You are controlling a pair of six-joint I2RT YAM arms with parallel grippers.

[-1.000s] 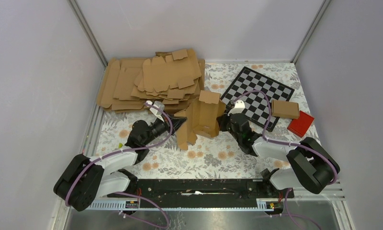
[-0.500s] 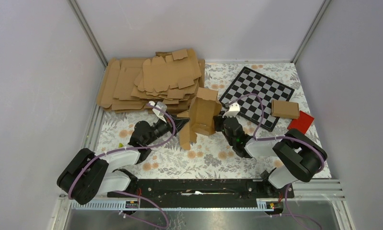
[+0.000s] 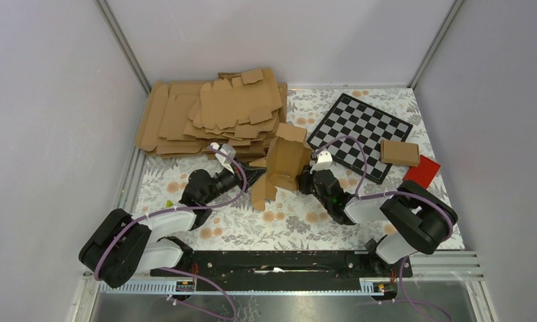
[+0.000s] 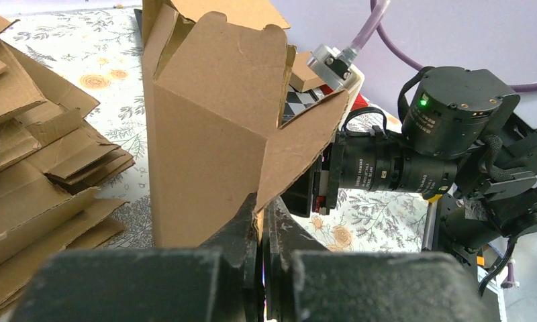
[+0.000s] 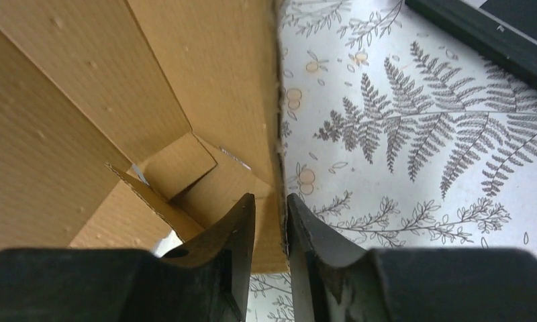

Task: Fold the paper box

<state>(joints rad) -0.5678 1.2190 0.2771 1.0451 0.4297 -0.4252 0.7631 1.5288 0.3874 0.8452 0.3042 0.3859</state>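
Place: paper box (image 3: 282,164) stands at middle of worktop (image 3: 239,231). Grip: left gripper (image 4: 262,213) clamped on its loose flap; right gripper (image 5: 271,208) jaws slightly apart astride box wall, apparently not pinching. Risk: one-flap hold lets box tip, flap tears.

Going off the paper box (image 3: 282,164) standing mid-table: the stack of card sheets (image 3: 212,114) lies behind it to the left, and the checkerboard (image 3: 360,131) is just right of it, a bit back. A small carton (image 3: 399,152) and a small block (image 3: 423,171) lie farther right. The left gripper (image 3: 256,176) is at the box's left, the right gripper (image 3: 301,181) at its right.
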